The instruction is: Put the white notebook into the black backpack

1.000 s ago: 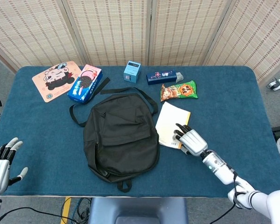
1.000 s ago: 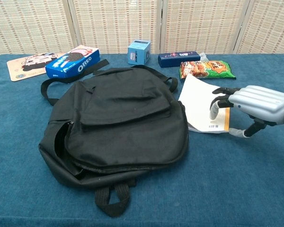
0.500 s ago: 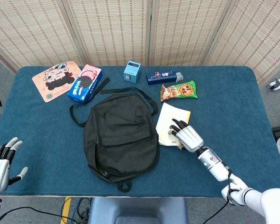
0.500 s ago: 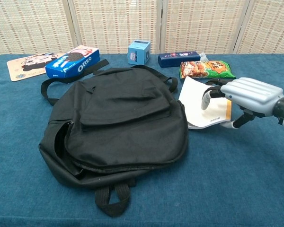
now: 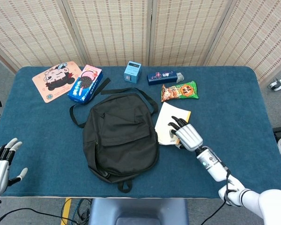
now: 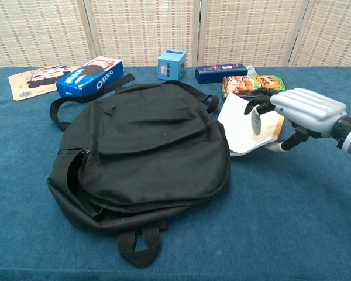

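Observation:
The black backpack (image 5: 119, 136) lies flat in the middle of the blue table, its straps toward the far side; the chest view shows the backpack (image 6: 146, 152) with its side zipper at the left. Just right of it lies the white notebook (image 5: 166, 122) with a yellow strip along its right edge. My right hand (image 5: 187, 135) grips the notebook's near right part. In the chest view the fingers (image 6: 254, 117) lie on top of the notebook (image 6: 237, 126) and the thumb is under its raised, curled edge. My left hand (image 5: 0, 161) hangs open off the table's near left corner.
Along the far side lie a cartoon mat (image 5: 56, 80), a blue Oreo box (image 5: 85, 83), a small light-blue box (image 5: 132, 71), a dark blue box (image 5: 165, 76) and a green snack bag (image 5: 179, 90) just beyond the notebook.
My right hand has moved forward onto the notebook and closed on it; the notebook's near edge has lifted and slid slightly toward the backpack. The left hand has stayed put.

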Controlling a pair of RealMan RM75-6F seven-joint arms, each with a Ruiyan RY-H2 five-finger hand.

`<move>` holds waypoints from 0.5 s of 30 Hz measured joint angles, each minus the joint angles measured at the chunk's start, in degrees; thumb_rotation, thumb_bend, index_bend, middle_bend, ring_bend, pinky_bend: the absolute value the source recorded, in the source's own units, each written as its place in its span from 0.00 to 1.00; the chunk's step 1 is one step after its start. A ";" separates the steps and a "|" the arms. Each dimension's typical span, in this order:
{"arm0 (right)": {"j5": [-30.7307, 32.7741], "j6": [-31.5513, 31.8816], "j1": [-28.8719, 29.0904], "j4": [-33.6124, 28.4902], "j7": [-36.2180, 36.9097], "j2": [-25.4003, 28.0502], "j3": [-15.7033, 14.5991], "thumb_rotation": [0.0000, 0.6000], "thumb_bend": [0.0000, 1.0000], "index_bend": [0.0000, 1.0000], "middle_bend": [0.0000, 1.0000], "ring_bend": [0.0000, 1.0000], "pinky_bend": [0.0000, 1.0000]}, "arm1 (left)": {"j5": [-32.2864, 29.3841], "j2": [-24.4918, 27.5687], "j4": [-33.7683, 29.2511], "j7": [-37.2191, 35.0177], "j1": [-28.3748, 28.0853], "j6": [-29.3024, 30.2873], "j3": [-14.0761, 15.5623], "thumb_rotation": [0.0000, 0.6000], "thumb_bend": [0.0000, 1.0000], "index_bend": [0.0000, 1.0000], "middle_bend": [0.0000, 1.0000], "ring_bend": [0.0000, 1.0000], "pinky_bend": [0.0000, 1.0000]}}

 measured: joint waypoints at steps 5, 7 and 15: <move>0.05 0.37 0.02 0.17 0.21 -0.02 -0.05 1.00 0.27 0.60 0.29 0.07 0.16 | -0.08 -0.02 0.24 -0.15 -0.02 -0.05 -0.05 1.00 0.26 0.18 0.13 0.14 0.15; 0.09 0.44 0.00 0.17 0.19 0.05 -0.07 1.00 0.27 0.62 0.30 0.08 0.16 | -0.11 -0.01 0.26 -0.22 -0.05 -0.11 -0.07 1.00 0.26 0.18 0.13 0.14 0.15; -0.55 0.72 -0.10 -0.29 -0.80 1.91 -0.90 1.00 0.41 0.67 0.34 0.11 0.16 | 0.39 0.85 0.10 -0.34 -1.06 -1.13 -0.41 1.00 0.26 0.18 0.13 0.14 0.15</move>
